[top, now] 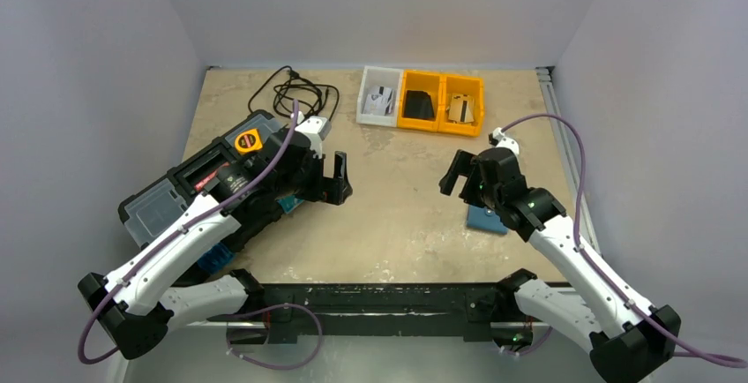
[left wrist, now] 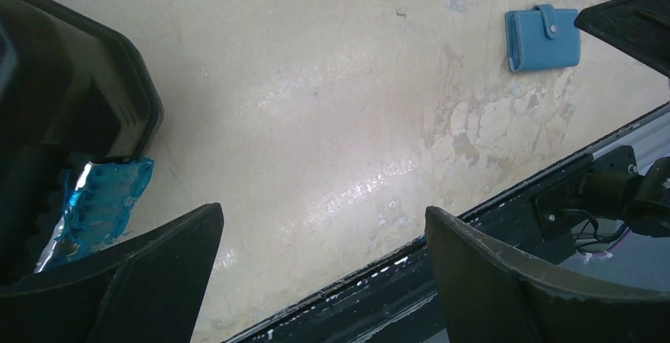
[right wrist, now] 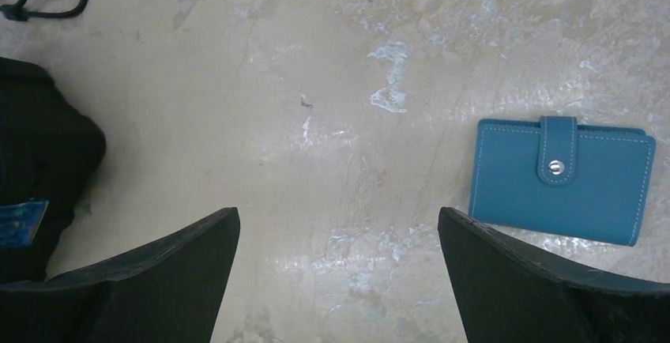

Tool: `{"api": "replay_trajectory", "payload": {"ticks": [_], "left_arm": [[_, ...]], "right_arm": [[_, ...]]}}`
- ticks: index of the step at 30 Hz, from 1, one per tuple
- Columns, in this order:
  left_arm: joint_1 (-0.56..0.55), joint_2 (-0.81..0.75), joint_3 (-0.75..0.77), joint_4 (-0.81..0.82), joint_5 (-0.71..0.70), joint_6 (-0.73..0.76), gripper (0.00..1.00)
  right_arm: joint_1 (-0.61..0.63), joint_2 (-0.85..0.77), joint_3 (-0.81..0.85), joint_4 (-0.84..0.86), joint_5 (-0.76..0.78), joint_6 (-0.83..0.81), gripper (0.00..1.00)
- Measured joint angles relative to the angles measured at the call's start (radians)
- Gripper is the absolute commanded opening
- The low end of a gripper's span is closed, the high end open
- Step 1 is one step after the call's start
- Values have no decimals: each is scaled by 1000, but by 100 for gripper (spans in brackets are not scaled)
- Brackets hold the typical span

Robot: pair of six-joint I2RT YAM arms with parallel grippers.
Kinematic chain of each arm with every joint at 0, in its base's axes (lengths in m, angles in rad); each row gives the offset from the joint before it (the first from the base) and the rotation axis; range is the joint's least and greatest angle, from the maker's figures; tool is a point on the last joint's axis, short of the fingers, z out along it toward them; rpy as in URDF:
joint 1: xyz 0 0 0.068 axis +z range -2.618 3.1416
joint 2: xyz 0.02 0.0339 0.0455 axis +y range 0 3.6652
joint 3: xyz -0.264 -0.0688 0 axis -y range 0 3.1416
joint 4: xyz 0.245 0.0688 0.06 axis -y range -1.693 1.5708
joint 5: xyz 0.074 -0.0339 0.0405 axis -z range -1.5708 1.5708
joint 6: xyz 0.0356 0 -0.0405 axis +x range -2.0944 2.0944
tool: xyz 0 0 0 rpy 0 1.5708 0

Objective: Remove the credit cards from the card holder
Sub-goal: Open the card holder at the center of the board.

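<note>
The card holder is a teal-blue wallet lying flat and snapped shut on the table, partly under my right arm. It also shows in the left wrist view and the right wrist view. My right gripper is open and empty, up and to the left of it. My left gripper is open and empty, over bare table beside the toolbox. A pale card, a black card and a tan card lie in the bins at the back.
A large black toolbox lies at the left under my left arm, with two blue plastic latches at its edge. A black cable is coiled at the back left. One white bin and two yellow bins stand at the back.
</note>
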Motion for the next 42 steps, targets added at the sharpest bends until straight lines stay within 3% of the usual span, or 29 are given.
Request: {"api": "replay_trajectory", "payload": {"ticks": [16, 25, 37, 42], "left_arm": [[0, 2, 0, -11, 13, 6, 100], [0, 1, 0, -10, 48, 5, 100], [0, -23, -1, -10, 67, -4, 100], [0, -24, -2, -11, 69, -13, 100]], "right_arm": [[-13, 19, 0, -58, 124, 32, 99], [-206, 93, -11, -51, 122, 34, 98], [-291, 257, -64, -17, 134, 84, 74], [-298, 290, -105, 27, 134, 99, 54]]}}
